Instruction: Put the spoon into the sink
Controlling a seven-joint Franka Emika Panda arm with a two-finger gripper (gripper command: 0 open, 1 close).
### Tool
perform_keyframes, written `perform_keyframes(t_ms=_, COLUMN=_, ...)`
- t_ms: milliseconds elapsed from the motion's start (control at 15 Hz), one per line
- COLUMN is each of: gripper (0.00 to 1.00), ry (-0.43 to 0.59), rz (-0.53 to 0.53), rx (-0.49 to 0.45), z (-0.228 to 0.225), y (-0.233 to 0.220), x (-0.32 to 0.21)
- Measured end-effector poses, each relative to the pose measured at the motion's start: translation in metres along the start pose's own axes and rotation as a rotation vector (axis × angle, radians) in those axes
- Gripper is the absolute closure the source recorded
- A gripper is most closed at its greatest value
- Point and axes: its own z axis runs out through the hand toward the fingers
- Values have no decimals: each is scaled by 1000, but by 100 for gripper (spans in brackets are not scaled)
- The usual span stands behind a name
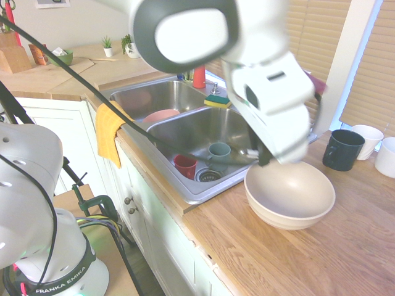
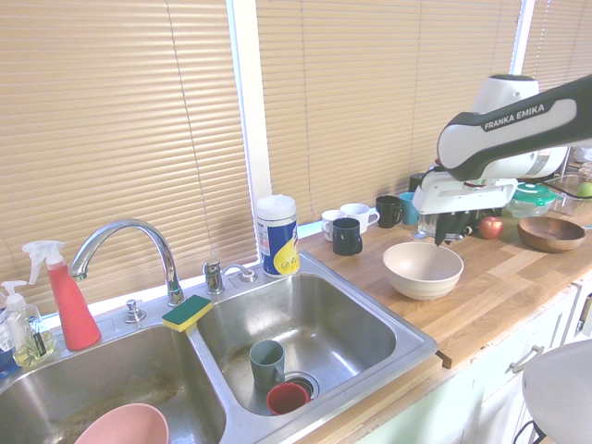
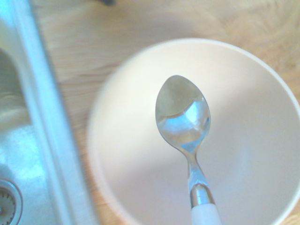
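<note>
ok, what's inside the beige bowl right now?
Nothing shows inside the bowl. The spoon hangs above it, up in the jaws, clear of the rim. The arm covers part of the bowl's far side in the first exterior view.

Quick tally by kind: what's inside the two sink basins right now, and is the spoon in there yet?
Inside the stainless steel sink:
Cups: 2 (grey-green cup, red cup)
Bowls: 1 (pink round bowl)
Spoons: 0 (the silver metal spoon is above the beige round bowl on the counter)
Total: 3

Shiny metal spoon (image 3: 183, 115), wooden counter (image 1: 321, 253)
</note>
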Motion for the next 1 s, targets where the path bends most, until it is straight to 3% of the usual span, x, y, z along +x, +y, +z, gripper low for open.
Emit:
perform_keyframes(t_ms=267, gripper=100, ry=92, rz=-192, rx=-6, z=-37, y=-47, x=-78)
perform_keyframes(t_ms=467, gripper=100, ry=124, rz=-354, rx=-20, z=-37, y=-76, x=-131)
perform_keyframes(t_ms=1000, gripper=100, ry=33, rz=-533, rx=-101, z=69, y=-147, x=-151)
